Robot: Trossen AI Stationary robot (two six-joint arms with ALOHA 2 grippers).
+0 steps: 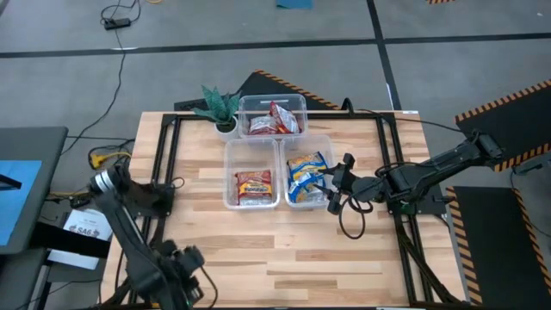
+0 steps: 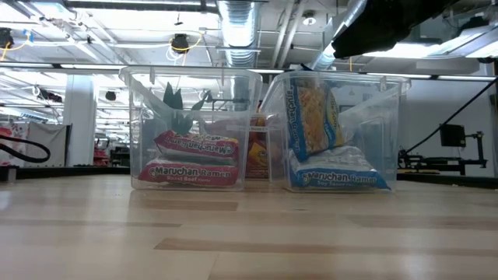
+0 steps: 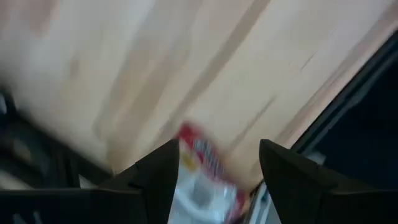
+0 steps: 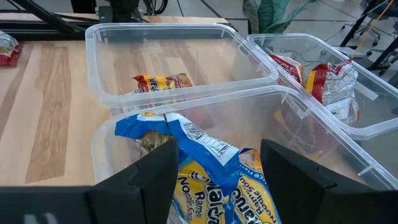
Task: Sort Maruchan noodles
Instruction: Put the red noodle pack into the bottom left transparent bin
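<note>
Three clear bins hold the Maruchan packets. Blue-and-silver packets (image 1: pixel 307 176) fill the right bin (image 1: pixel 307 138); one (image 2: pixel 311 117) stands on its edge and leans against the bin wall, above a flat one (image 2: pixel 338 177). Red-and-yellow packets (image 1: pixel 253 186) lie in the left bin and red-and-silver ones (image 1: pixel 275 120) in the far bin. My right gripper (image 4: pixel 217 146) hangs open just above the blue packets (image 4: pixel 211 174). My left gripper (image 3: pixel 217 149) is open at the table's near left corner, its fingers well above a red-and-silver packet (image 3: pixel 205 180) lying on the wood. My left gripper comes down at the red-and-silver packet (image 3: pixel 199 155) from above, still well clear of it. It is not touching the packet. The packet lies flat on the table.
A small green potted plant (image 1: pixel 221 105) stands at the far bin's left corner. Black frame rails (image 1: pixel 164 164) run along the table's left, right and far edges. Bare wood (image 1: pixel 301 258) stretches across the near half of the table. Another view of the loose red packet (image 4: pixel 6 50) places it near the table's edge.
</note>
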